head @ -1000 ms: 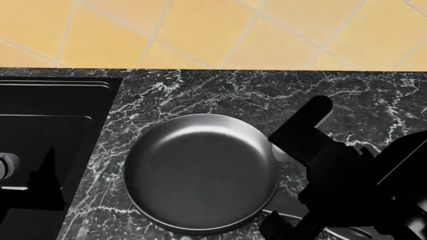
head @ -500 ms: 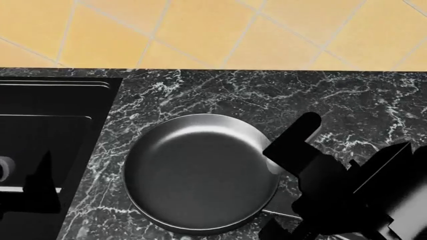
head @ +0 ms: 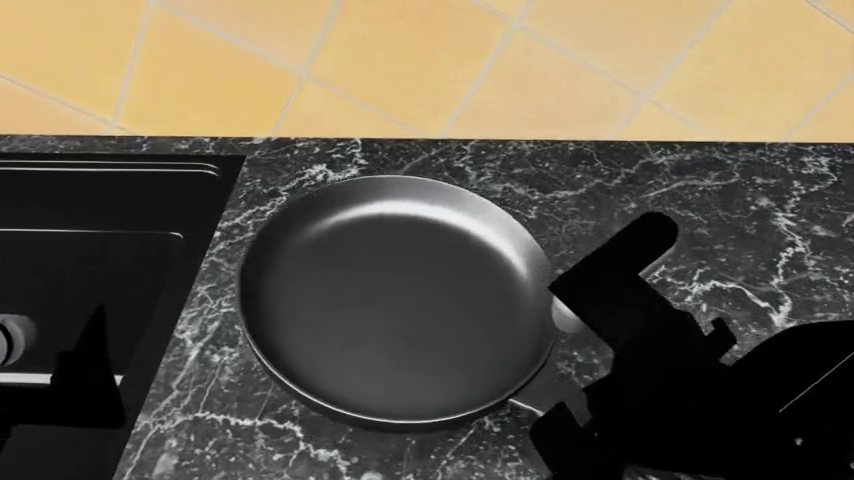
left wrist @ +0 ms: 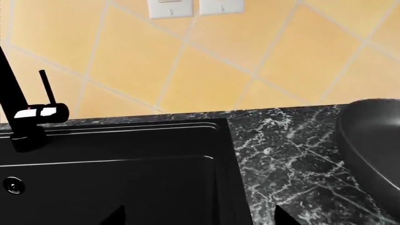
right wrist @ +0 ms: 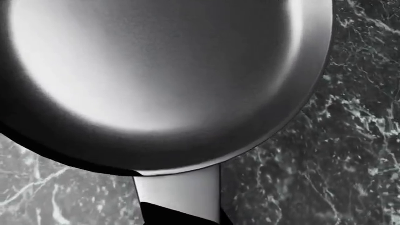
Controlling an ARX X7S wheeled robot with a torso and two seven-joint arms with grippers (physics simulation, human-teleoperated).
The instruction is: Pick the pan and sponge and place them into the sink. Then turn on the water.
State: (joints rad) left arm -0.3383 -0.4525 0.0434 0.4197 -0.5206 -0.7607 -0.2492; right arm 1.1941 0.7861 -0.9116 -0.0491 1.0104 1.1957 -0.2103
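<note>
Fingers of your right gripper (right wrist: 179, 216) are clamped on the pan (head: 396, 300) handle, pan sits just right of the sink (head: 94, 260). Left gripper fingers: can't tell tbh.

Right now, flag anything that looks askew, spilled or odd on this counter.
Only the pan stands out: its outline looks like a tilted oval, as if lifted by its handle, which the right gripper appears to clamp. The sink is dry; no water runs from the faucet. Nothing is spilled.
</note>
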